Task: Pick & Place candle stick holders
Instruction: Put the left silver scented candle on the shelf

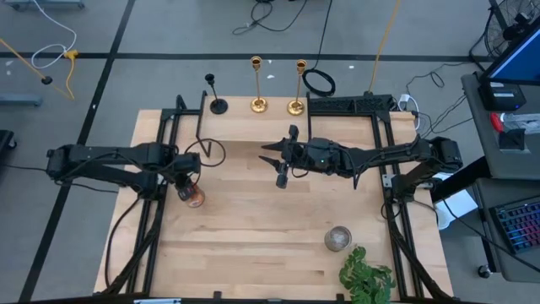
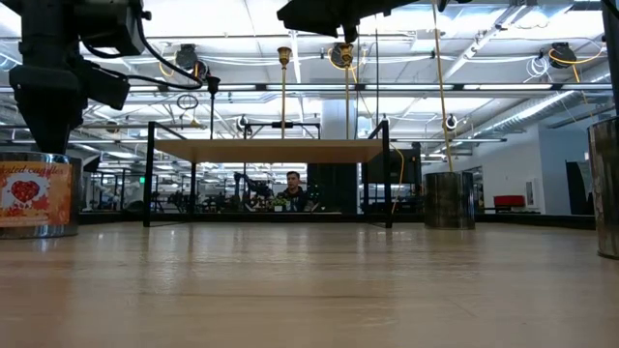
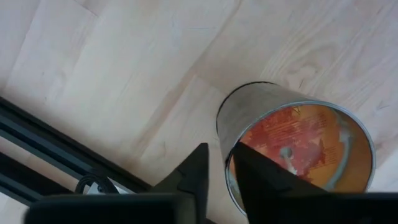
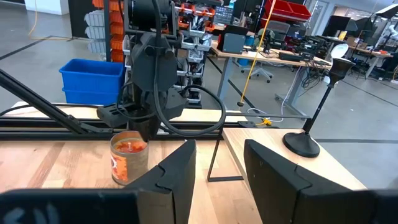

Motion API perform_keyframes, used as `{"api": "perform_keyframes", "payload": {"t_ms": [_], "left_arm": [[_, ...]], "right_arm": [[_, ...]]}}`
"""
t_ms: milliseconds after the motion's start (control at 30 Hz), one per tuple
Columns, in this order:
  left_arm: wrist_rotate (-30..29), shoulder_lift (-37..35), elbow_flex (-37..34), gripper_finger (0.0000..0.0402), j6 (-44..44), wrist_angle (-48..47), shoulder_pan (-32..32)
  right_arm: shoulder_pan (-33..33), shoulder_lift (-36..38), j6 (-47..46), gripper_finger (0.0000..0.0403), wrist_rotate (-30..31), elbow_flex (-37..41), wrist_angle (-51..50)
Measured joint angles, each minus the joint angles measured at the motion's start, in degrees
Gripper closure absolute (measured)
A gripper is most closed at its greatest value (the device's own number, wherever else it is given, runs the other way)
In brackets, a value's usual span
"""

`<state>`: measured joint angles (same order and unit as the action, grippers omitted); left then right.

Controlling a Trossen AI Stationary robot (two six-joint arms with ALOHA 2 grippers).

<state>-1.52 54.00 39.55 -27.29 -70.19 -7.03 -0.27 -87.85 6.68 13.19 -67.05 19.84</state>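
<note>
Left hand on the orange jar, candlesticks lined up at the far edge

The left hand (image 1: 187, 181) is closing on the rim of the orange jar (image 1: 193, 198), one finger inside. The right hand (image 1: 283, 160) hangs released over mid-worktop (image 1: 253, 236). The black candlestick (image 1: 216, 95) and two gold candlesticks (image 1: 257, 84) (image 1: 298, 87) stand untouched along the far edge.

The red-orange jar (image 2: 37, 193) at the low view's left edge carries a label with a white cursive line that seems to read "scented candles" above a heart picture, though the first letters are cut off. In the left wrist view the same label shows inside the jar's open top only as unreadable print. No other text, number or brand can be read.
</note>
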Motion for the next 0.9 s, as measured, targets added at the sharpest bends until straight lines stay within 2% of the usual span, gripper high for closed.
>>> {"api": "perform_keyframes", "payload": {"t_ms": [233, 467, 600, 767, 900], "left_arm": [[0.24, -0.07, -2.93, 0.0385, -1.65, 2.98, -0.02], [-0.02, -0.57, -3.44, 0.0368, -2.47, 3.06, -0.02], [-1.43, -0.66, -2.75, 0.0391, -0.75, 4.02, -0.02], [-1.15, -0.66, -2.57, 0.0396, -2.05, 6.05, 0.04], [-1.53, -0.49, 1.94, 0.0397, -3.14, 5.63, 0.07]], "right_arm": [[0.00, 0.00, 0.00, 0.0271, 0.00, -0.02, -0.02], [0.00, 0.00, 0.00, 0.0271, -0.01, 0.01, 0.02], [0.00, 0.01, 0.00, 0.0271, -0.01, 0.01, 0.01], [-0.01, 0.00, 0.03, 0.0271, 0.00, 0.01, 0.15], [-0.21, 0.04, 0.44, 0.0271, 0.00, 0.01, 0.22]]}}
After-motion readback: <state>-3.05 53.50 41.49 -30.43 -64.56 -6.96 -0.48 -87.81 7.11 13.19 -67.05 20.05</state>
